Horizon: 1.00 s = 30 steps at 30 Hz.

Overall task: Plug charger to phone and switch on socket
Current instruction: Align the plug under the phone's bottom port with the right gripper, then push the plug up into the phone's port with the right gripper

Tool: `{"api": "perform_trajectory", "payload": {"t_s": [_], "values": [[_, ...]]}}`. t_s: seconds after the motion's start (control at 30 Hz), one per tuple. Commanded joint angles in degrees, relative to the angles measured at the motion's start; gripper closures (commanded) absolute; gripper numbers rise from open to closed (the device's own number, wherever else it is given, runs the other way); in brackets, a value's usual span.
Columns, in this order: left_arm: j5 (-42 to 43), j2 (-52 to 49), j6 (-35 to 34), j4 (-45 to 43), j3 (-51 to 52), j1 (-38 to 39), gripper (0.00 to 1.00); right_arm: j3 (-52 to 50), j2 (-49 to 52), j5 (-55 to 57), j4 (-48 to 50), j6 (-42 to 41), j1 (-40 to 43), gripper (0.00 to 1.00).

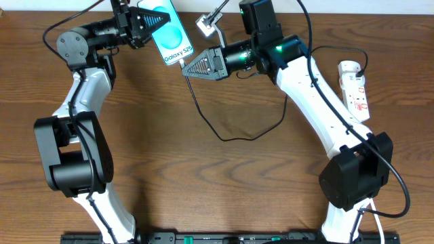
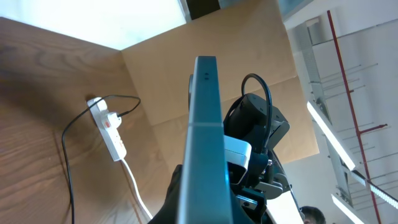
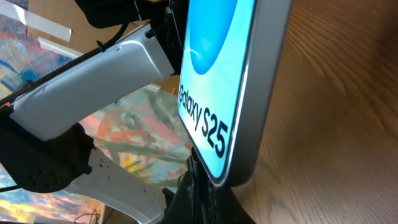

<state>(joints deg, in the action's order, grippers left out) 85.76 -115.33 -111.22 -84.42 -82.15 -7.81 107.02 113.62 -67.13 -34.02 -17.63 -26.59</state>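
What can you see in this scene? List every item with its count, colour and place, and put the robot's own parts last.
phone: one, teal-and-white lit screen with a dark rim, top centre, between the two grippers.
charger: one, thin black cable, loops over the table from the phone's lower end towards the right side.
socket: one, white power strip with red switch marks, right edge of the table.
table: one, brown wood, under everything.
left gripper: one, black, shut on the phone's upper end.
right gripper: one, black, shut on the charger at the phone's lower end.
arms: two, white with black joints, one at each side.
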Motion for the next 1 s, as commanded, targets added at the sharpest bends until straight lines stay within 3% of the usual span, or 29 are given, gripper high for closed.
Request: {"api": "perform_trajectory", "payload": {"t_s": [0.0, 0.97], "values": [[3.41, 2.73, -0.09, -1.29, -1.29, 0.52, 0.93, 0.07, -0.07, 1.20, 0.92, -0.96, -0.28, 0.99], [4.24, 2.73, -0.13, -1.86, -1.29, 0.52, 0.93, 0.07, -0.07, 0.31, -2.73, 1.40, 1.16, 0.99]]}}
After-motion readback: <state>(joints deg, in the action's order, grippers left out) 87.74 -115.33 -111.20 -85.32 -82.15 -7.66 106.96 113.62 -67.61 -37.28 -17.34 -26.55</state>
